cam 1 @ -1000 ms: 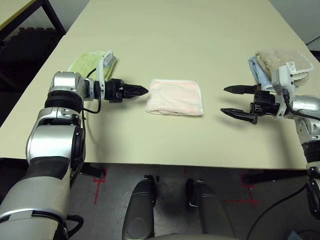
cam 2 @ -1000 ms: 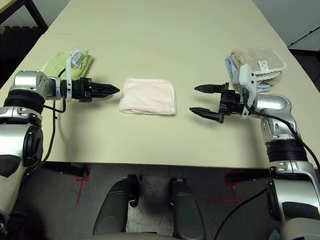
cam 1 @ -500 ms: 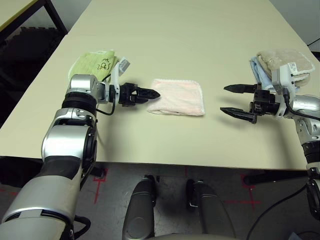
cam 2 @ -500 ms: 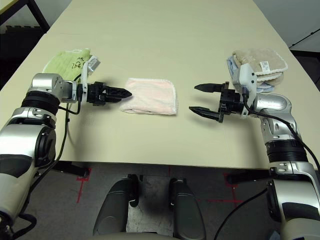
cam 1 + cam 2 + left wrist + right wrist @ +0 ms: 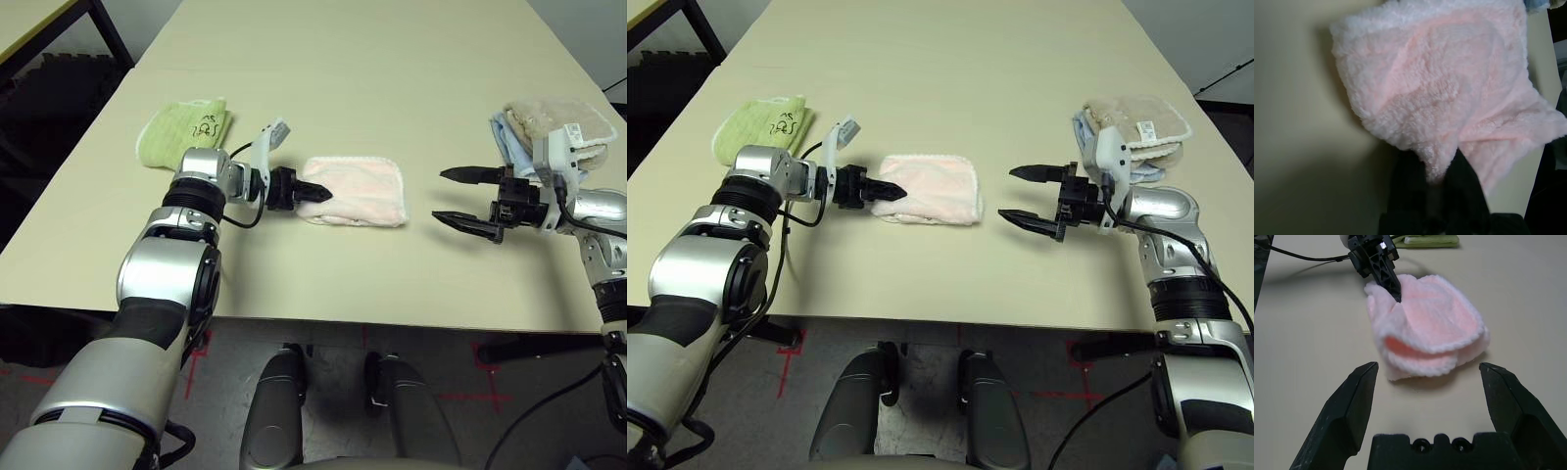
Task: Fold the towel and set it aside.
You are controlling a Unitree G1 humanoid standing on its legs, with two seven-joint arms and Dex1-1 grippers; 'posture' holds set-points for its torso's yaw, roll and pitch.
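Two end effectors: left (image 5: 318, 194) pinches folded towel (image 5: 361, 189) at frame centre; right (image 5: 458, 197) spread, at right.

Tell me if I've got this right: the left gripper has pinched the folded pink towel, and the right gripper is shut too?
Not quite. The left gripper has indeed pinched the folded pink towel, but the right gripper is open, its two fingers spread wide apart and holding nothing. The right wrist view shows this best.
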